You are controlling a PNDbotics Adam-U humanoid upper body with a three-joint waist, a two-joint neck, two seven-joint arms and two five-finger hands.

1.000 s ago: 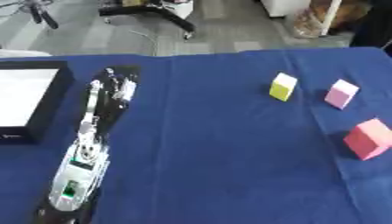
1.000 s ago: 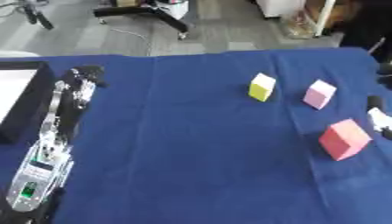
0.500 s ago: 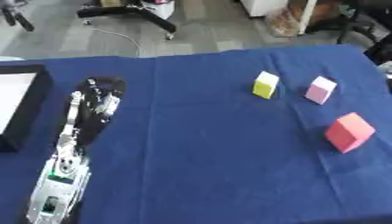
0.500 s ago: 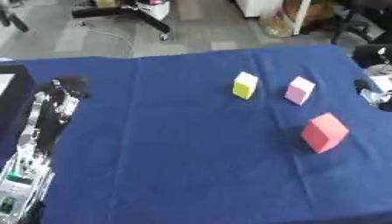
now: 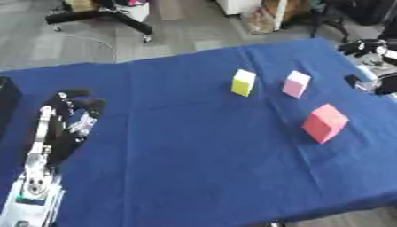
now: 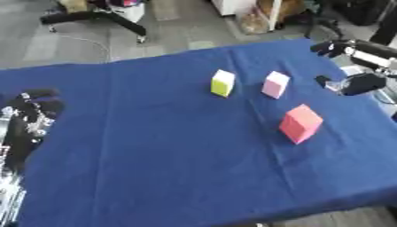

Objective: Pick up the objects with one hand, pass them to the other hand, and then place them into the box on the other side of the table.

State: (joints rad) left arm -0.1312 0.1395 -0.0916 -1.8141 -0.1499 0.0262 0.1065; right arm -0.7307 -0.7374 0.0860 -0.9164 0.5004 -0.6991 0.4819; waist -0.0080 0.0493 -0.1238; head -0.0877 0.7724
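Note:
Three blocks stand on the blue tablecloth: a yellow block, a pale pink block to its right, and a larger red-pink block nearer to me. My right hand comes in at the table's right edge, open, with fingers spread above the thumb, a short way right of the pale pink block and touching nothing. Above the cloth at the left hangs my left hand, open and holding nothing, its arm running to the lower left corner.
A dark sliver of the box shows at the far left edge. Beyond the table's far edge is grey floor with a chair base and cartons.
The camera has swung right: the box has slid almost out of view and the blocks sit further left. My right hand has come into view at the right edge. The blocks themselves have not moved.

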